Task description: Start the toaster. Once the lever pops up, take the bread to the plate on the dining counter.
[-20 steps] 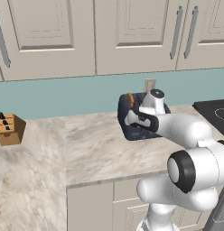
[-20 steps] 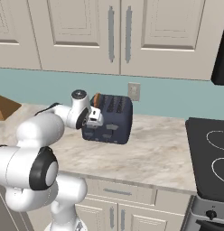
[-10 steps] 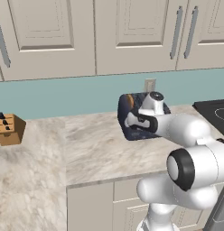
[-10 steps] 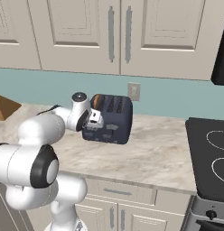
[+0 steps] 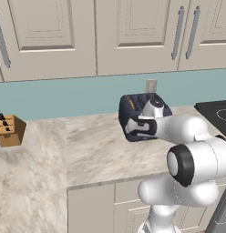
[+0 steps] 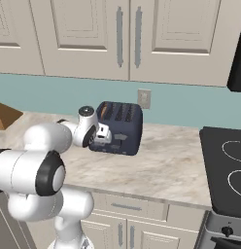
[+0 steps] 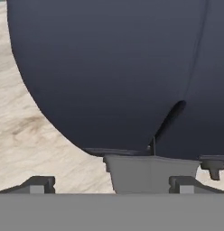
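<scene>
The toaster [image 6: 120, 127] stands on the marbled worktop [image 6: 161, 170] against the teal backsplash, just below a wall socket [image 6: 144, 98] and well apart from the knife block [image 5: 10, 130] at the far left. In the left base view an orange-brown edge of the bread [image 5: 132, 103] shows in a slot at the toaster's top. The pincer [image 7: 111, 182] is pressed up close to the toaster's dark front face; in the hand view its two fingertips [image 7: 39, 183] stand wide apart with nothing between them, and a grey tab, judged to be the start lever [image 7: 150, 173], sits between them at the lower edge of the body. The step in hand is judged to be starting the toaster. To do it well, align one finger squarely over the top of the lever, not the curved casing beside it, then press straight down along the lever's slot until it latches. Avoid pushing inward, since that is likely to slide the toaster back toward the wall rather than move the lever. Keep the fingers spread so neither catches the body. After latching, withdraw clear of the slots so the rising bread is not obstructed.
</scene>
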Available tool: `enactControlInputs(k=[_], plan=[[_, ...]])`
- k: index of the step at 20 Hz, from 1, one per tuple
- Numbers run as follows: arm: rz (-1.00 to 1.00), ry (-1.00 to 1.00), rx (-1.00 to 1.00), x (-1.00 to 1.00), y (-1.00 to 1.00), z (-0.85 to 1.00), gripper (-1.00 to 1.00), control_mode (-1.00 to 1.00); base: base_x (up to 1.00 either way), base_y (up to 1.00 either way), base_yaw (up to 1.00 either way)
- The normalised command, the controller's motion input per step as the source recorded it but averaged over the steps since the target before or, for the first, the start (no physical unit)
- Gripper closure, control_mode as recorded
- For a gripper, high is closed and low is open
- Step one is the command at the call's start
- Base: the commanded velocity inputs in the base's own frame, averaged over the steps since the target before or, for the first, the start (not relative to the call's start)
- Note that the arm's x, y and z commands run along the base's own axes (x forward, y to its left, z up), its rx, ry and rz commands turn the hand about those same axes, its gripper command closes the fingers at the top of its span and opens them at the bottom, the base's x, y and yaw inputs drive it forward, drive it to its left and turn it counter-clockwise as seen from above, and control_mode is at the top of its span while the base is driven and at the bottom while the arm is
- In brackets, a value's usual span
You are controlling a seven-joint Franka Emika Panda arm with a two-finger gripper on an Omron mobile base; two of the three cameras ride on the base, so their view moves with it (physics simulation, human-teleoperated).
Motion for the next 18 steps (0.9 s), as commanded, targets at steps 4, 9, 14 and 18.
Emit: enactControlInputs(k=[4,9,14,18], plan=[[0.0,0.0,0.0,0.0,0.0,-0.3,-1.0,-1.0,0.0,0.0,0.0],[0.0,0.0,0.0,0.0,0.0,-0.27,-1.0,-1.0,0.0,0.0,0.0],[0.0,0.0,0.0,0.0,0.0,-0.16,-1.0,-1.0,0.0,0.0,0.0],[0.0,0.0,0.0,0.0,0.0,-0.01,-1.0,-1.0,0.0,0.0,0.0]])
